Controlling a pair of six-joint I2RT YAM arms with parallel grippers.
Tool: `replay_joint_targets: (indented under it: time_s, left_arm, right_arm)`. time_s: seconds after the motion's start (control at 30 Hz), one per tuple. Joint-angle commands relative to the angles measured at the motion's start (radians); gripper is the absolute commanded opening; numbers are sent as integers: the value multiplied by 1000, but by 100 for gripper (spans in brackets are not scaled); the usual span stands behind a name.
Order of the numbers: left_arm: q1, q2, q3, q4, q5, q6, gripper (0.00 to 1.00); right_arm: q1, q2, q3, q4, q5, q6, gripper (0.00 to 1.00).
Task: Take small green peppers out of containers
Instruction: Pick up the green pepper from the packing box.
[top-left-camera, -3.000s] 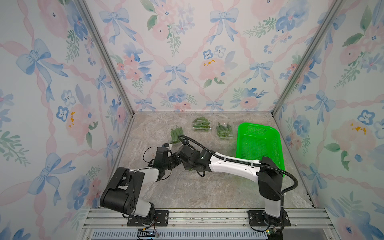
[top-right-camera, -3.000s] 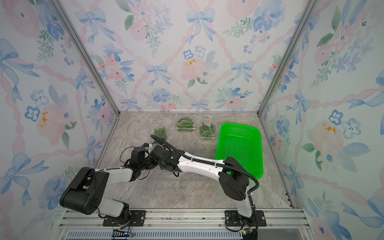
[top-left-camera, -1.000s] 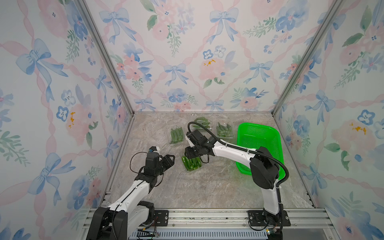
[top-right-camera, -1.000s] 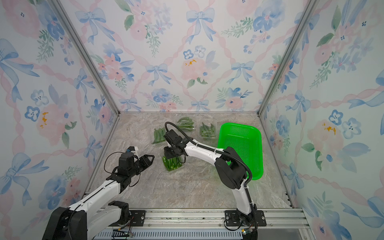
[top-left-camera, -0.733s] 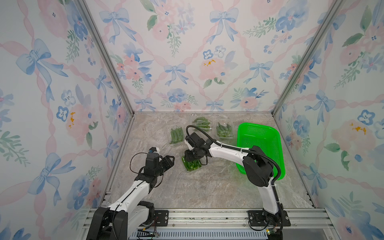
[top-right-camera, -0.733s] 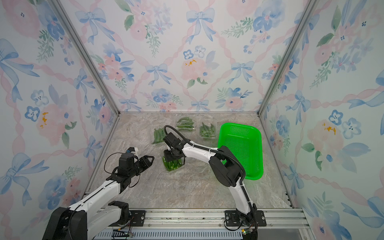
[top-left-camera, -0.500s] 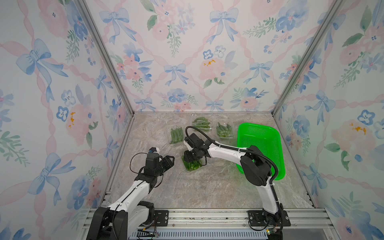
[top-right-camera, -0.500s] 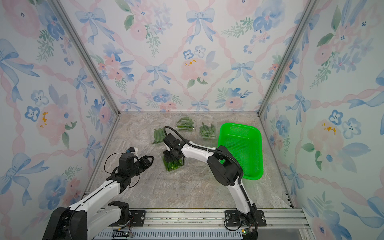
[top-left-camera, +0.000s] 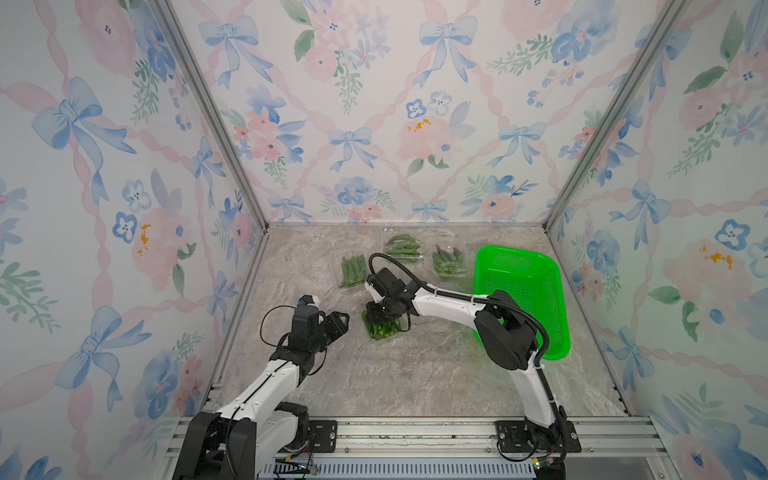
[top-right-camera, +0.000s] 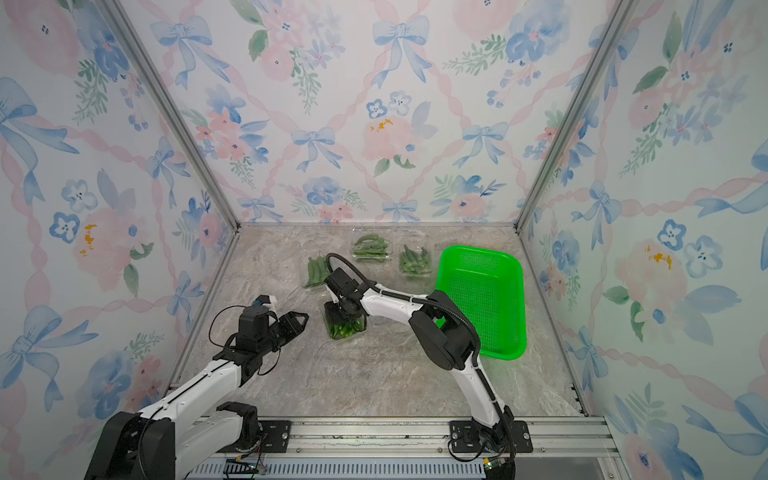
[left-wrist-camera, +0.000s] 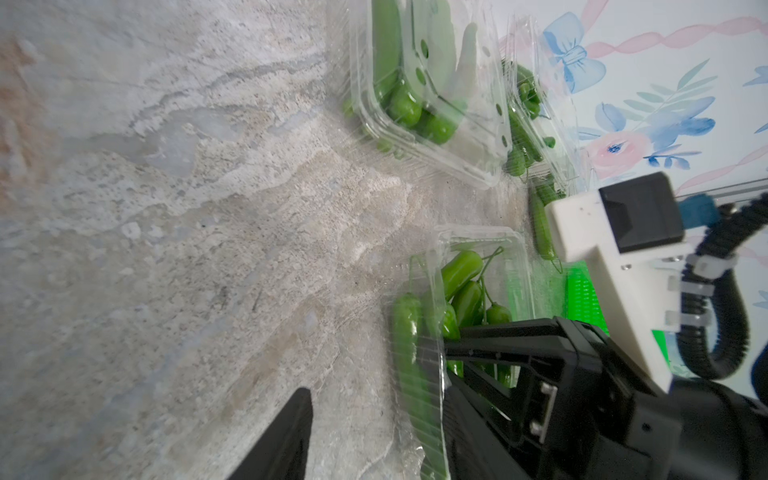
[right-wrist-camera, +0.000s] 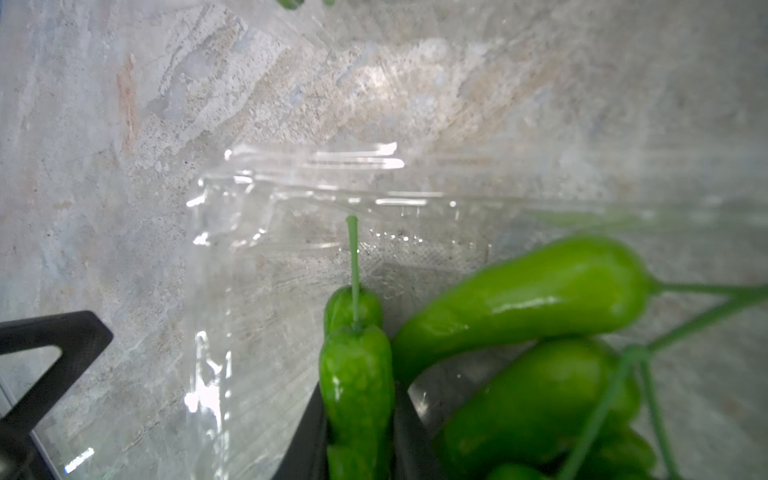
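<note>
A grey marbled tabletop (top-left-camera: 415, 374) sat inside floral, bow-patterned walls. Four clear, thin plastic rectangular containers (top-left-camera: 352, 272) held slender, glossy small green peppers (right-wrist-camera: 519, 299). Three lay toward 12 o'clock and one, the middle container (top-right-camera: 338, 334), sat near the centre. A bright green perforated plastic basket (top-left-camera: 519, 291) lay at 3 o'clock. The right gripper (top-left-camera: 381, 318) reached down into the middle container among its peppers; its jaws had just closed on some of them. The left gripper (top-left-camera: 341, 322) hovered at that container's 9 o'clock, jaws apart.
</note>
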Motion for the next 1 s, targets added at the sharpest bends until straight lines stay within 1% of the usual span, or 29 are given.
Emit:
replay_joint_targets:
  time_s: [0.0,0.23,0.43,0.73,0.87,0.97]
  left_arm:
    - [8,7,-6,-5,-8,24,53]
    - [8,7,2,-5,-13,19,54]
    - [8,-1,29,-6,-7,16,53]
    - [8,-1,77,-6,6,12,53]
    - [-1,7,125,-5,30,19,53]
    - [-31,16,174,-5,21,34,49]
  right_arm:
    - [7,-20,14,-39,-9,-7,17]
    - [0,-113,-26,-54,-40,-5,17]
    - [-9,-181,-48,-79,-15,-22,16]
    - [-46,-272,-131,-39,8,-14,13]
    - [-74,-359,-193,-17,25,-8,13]
    - [-102,-442,-239,-17,27,1,13]
